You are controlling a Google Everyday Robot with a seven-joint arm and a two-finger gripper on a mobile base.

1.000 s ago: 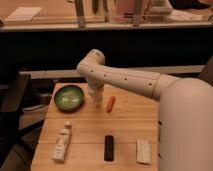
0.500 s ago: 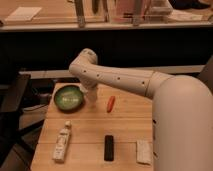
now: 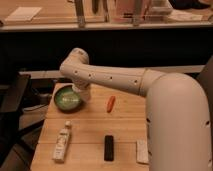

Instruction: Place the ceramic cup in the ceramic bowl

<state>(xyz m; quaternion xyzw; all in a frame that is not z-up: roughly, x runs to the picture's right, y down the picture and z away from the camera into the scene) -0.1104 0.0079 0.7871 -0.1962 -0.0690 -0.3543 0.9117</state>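
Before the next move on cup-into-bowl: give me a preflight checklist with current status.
1. Gripper centred over the ceramic bowl: not ok, it is high over the bowl's right side.
2. Ceramic cup in the gripper: cannot tell, it can't be told apart from the arm's end.
3. Bowl upright on the table: ok.
4. Carrot apart from the bowl: ok, it lies to the right.
5. Bottle and black block away from the bowl: ok, both are near the front edge.

Dim, warm light from overhead. The pale wooden table (image 3: 125, 127) glows against a dark background. The gripper (image 3: 82, 95) is high over the right side of the glossy round green ceramic bowl (image 3: 60, 98).
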